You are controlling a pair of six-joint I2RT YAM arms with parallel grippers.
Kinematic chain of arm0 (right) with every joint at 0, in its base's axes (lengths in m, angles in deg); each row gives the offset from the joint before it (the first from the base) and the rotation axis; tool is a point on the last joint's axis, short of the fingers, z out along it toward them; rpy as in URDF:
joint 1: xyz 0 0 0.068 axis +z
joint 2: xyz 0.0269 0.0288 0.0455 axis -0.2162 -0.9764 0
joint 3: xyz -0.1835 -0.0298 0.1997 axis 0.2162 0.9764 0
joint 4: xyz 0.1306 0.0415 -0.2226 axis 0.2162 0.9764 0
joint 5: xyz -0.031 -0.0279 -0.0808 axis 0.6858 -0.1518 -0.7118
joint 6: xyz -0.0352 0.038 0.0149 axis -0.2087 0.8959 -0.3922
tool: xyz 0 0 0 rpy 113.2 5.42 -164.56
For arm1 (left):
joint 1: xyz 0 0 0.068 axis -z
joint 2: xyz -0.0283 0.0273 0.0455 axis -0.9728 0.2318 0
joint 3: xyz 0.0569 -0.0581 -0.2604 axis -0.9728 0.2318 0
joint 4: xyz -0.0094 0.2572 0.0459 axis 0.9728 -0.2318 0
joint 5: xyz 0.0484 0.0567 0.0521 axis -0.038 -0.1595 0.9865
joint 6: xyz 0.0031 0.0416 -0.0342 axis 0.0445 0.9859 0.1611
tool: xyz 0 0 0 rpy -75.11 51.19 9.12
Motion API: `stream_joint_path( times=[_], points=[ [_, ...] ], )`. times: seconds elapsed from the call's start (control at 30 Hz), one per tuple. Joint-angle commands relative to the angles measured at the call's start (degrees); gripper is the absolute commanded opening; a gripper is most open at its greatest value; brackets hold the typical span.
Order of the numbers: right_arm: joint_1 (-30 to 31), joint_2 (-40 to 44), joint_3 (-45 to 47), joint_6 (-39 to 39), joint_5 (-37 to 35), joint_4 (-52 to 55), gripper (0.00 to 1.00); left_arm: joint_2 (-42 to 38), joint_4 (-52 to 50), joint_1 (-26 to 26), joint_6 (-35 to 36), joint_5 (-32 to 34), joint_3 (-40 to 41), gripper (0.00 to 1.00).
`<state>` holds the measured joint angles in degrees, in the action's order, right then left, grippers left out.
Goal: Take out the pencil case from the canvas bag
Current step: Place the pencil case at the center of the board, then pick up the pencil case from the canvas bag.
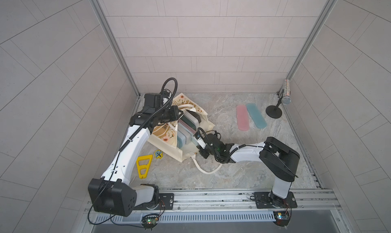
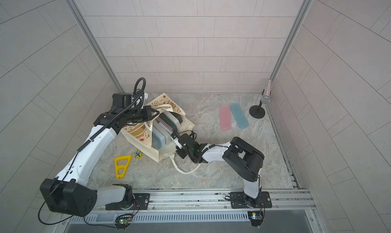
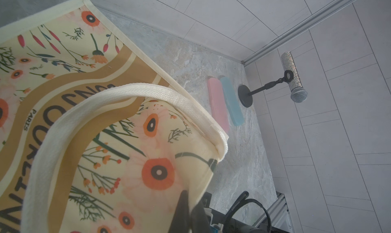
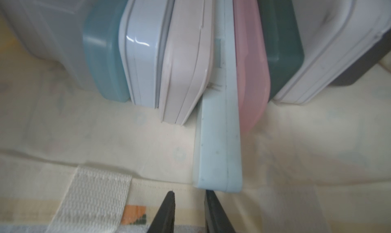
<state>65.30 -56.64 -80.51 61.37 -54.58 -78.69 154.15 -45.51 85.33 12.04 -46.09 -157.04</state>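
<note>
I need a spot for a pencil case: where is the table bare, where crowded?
Bare: the strip between the canvas bag and the pink case, and the front middle between the yellow tool and the base of the right arm. Crowded: around the bag's mouth and by the microphone stand.

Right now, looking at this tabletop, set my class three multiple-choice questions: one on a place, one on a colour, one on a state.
1. Where do the pink case and blue case lie?
A) in a basket
B) beside the microphone stand
C) on a shelf

2. What colour is the flat triangular tool?
A) red
B) green
C) yellow

3. What are the left fingers doing?
A) pinching the canvas bag
B) spread wide, touching nothing
C) gripping a cup

Answers:
B, both top views show them on the table next to the stand.
C, it shows yellow in both top views.
A, the left wrist view shows them closed on the fabric.
</note>
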Motion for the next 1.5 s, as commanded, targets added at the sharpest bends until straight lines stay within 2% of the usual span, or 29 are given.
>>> stream_joint_path(
  times=[0.0, 0.2, 0.3, 0.47, 0.6, 0.8, 1.17, 1.47],
  points=[
    [-0.21, -2.59, -3.86, -1.42, -2.09, -0.53, 0.27, -2.47, 5.05, 0.78, -1.35, -4.83, -0.88, 0.0],
    [-1.85, -9.82, -12.56, -1.06, -1.97, -0.81, 0.27, -3.04, 4.61, 1.64, -1.27, -4.75, -0.61, 0.0],
    [-3.57, -11.93, -14.9, 0.36, 0.26, -1.28, 0.27, -3.29, 4.04, 1.73, -0.87, -4.39, -0.66, 0.0],
    [-3.86, -5.55, -8.56, 0.23, 1.64, -1.9, 0.28, -3.4, 2.05, 1.73, 0.84, -2.17, -1.1, 0.0],
    [-4.25, -1.0, -2.93, 0.0, -1.67, -2.51, 0.34, -2.39, 2.38, 1.73, 0.54, -2.74, -1.38, 0.0],
    [-6.8, -3.62, -5.25, 0.27, -2.44, -2.26, 0.47, -2.4, 2.93, 1.84, 0.34, -3.22, -1.19, 0.0],
    [-8.08, -10.28, -12.59, 0.95, 0.51, -0.98, 0.55, -2.59, 2.92, 2.17, 0.32, -3.69, -0.93, 0.0],
    [-8.08, -6.86, -8.07, 2.44, 1.13, -2.58, 0.56, -2.41, 2.43, 2.18, 0.64, -3.43, -1.13, 0.0]
  ],
)
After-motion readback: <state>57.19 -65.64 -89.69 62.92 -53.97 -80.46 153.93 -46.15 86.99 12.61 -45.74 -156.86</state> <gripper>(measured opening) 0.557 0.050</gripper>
